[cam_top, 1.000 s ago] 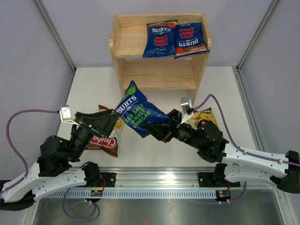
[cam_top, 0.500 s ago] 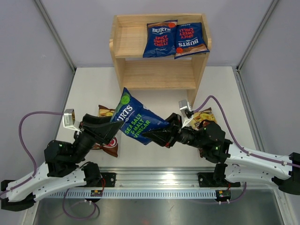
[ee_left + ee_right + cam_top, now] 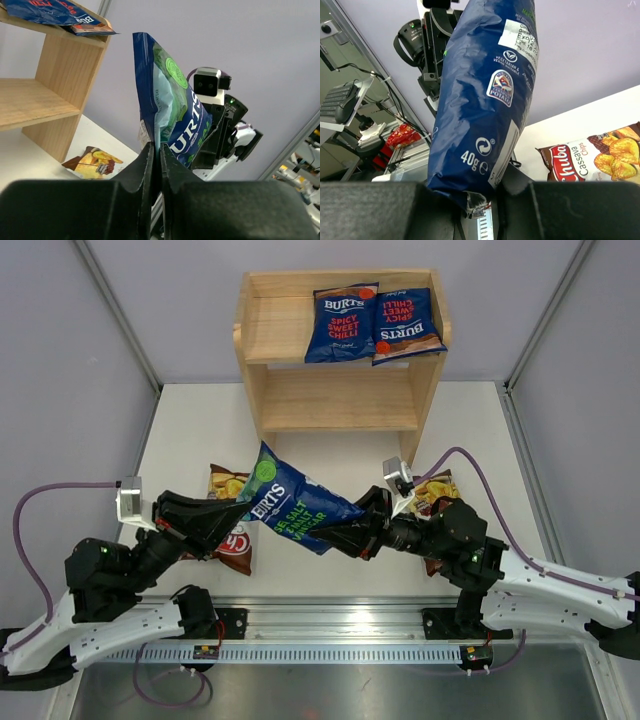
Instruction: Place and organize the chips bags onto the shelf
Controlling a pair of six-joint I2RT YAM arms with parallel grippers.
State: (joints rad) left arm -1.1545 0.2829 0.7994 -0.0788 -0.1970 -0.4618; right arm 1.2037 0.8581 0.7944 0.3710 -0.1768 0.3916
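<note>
Top view, centre: the sea salt bag [image 3: 295, 508] is held off the table between both arms, the left gripper [image 3: 245, 508] pinching its left end and the right gripper [image 3: 332, 532] its right. Two red-label bags [image 3: 343, 323] lie on the shelf [image 3: 258, 315], upper centre. Left wrist view: the claw is clenched on the bag's edge, lower centre. Right wrist view: the claw grasps the bag's bottom seam, lower centre.

Glossy plastic bag [image 3: 295, 508], matt wooden shelf [image 3: 340, 400]
</note>
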